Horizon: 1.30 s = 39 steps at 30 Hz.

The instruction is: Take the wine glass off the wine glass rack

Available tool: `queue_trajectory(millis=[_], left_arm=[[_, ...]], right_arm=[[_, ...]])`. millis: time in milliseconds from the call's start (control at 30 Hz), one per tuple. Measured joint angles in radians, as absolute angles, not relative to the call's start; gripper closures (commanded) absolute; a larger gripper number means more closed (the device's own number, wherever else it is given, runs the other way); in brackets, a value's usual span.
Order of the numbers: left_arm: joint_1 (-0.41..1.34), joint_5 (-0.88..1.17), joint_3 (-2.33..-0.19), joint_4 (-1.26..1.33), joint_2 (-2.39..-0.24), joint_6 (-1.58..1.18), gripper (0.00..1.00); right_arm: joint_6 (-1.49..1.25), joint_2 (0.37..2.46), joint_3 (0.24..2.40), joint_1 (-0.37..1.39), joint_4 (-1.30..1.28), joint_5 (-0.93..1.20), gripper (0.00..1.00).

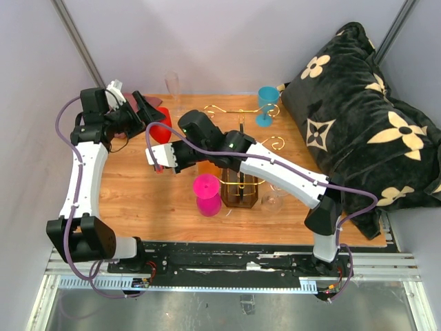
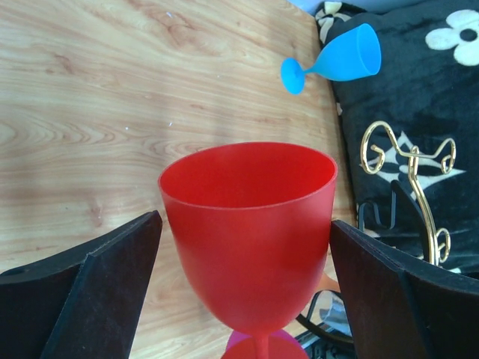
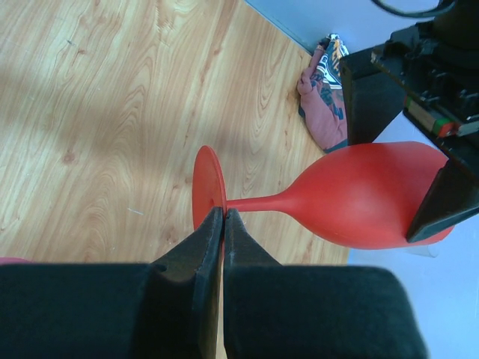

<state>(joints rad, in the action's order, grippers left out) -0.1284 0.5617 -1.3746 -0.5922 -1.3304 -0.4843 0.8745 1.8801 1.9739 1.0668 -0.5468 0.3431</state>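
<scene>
Here the red wine glass (image 3: 367, 198) is off the wine glass rack (image 1: 241, 187), held between both arms at about 10 o'clock from the rack in the top view. The right gripper (image 3: 222, 221) is pinched tight on the rim of the glass's round foot, with its fingers nearly meeting. The left gripper (image 2: 247, 217) has the bowl between its two dark fingers, one pressed to each side (contact looks real but is only narrowly visible). A pink glass (image 1: 207, 193) hangs upside down from the rack at its 9 o'clock. A blue glass (image 2: 340, 56) sits toward 1 o'clock.
</scene>
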Motion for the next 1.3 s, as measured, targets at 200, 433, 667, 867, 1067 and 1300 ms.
queue_trajectory(millis=[200,433,667,867,1067,1300], left_arm=[[-0.116,0.564,-1.375,-0.595,-1.350,-0.476,0.00],[-0.114,0.579,-1.375,-0.591,-1.353,-0.475,0.10],[-0.114,0.575,-1.375,-0.588,-1.354,-0.476,0.16],[-0.114,0.527,-1.375,-0.582,-1.355,-0.471,0.15],[-0.113,0.411,-1.375,-0.466,-1.382,-0.463,0.15],[-0.101,0.240,-1.304,-0.206,-1.450,-0.398,0.14]], right_arm=[[0.888,1.880,1.974,1.088,-0.547,0.337,0.99],[0.897,1.880,1.974,1.089,-0.546,0.329,0.99],[0.900,1.879,1.967,1.089,-0.540,0.293,0.43],[0.865,1.873,1.948,1.089,-0.504,0.243,0.01],[0.693,1.822,1.978,1.089,-0.538,0.146,0.05],[0.440,1.771,2.139,1.088,-0.670,-0.021,0.24]])
